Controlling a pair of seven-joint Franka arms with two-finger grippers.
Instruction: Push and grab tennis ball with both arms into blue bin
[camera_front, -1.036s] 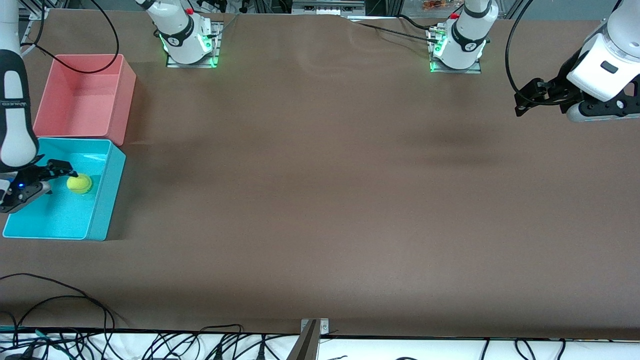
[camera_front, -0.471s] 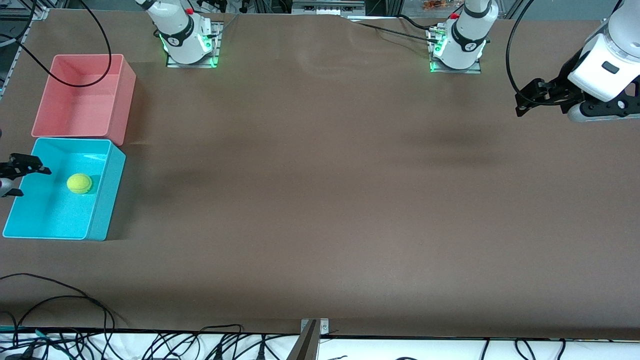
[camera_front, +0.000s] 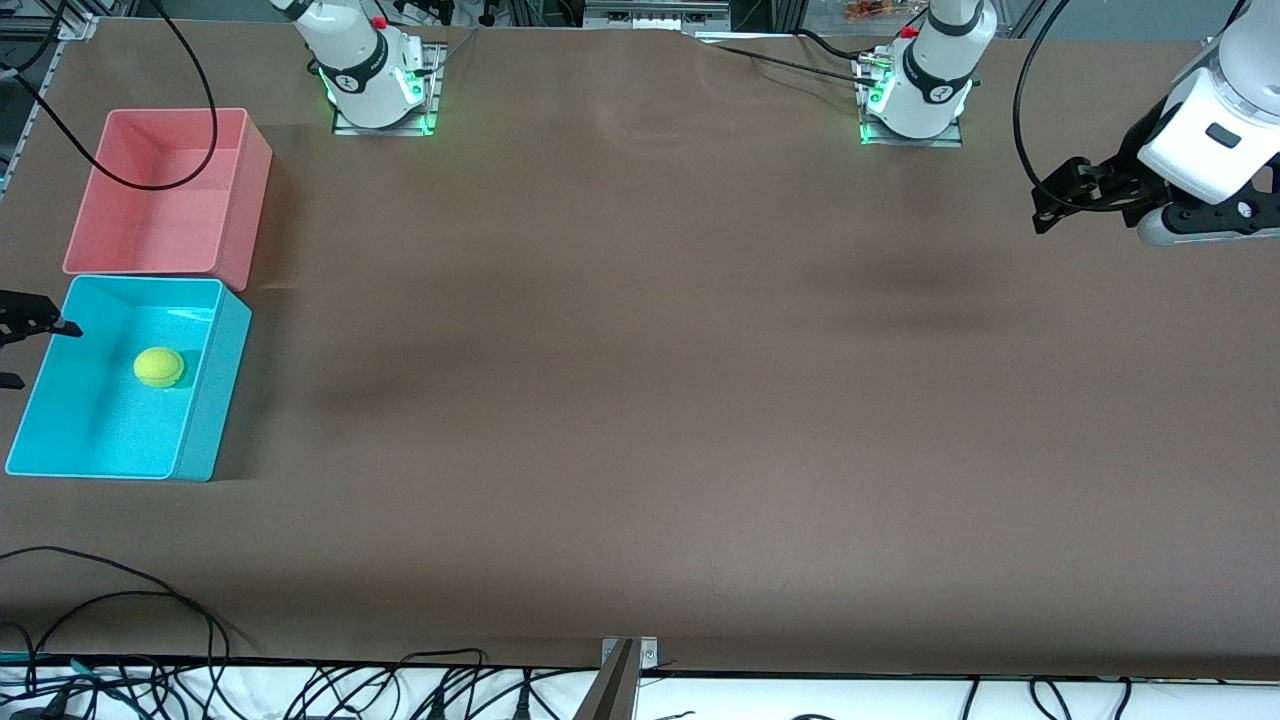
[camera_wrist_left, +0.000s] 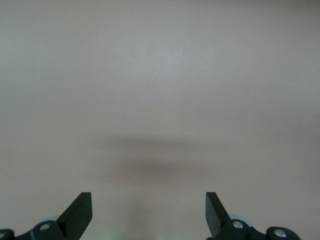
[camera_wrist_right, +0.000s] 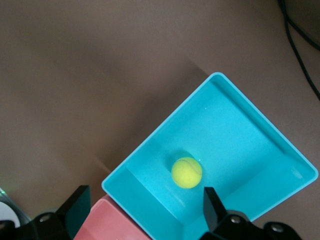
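Moments earlier your right end effector (camera_front: 12, 352) had hung by the tennis ball (camera_front: 159, 367); it had since pulled back to the blue bin (camera_front: 215, 400) edge, fingers spread, holding nothing. Ball lay in that bin, so delivery looked complete. Pink bin (camera_front: 245, 200) sat empty. Your left end effector (camera_wrist_left: 149, 212) waited open over bare desk (camera_front: 640, 400).

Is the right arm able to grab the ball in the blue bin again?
Probably yes. The right gripper hangs open above the blue bin, and the tennis ball lies uncovered inside, nothing over it.
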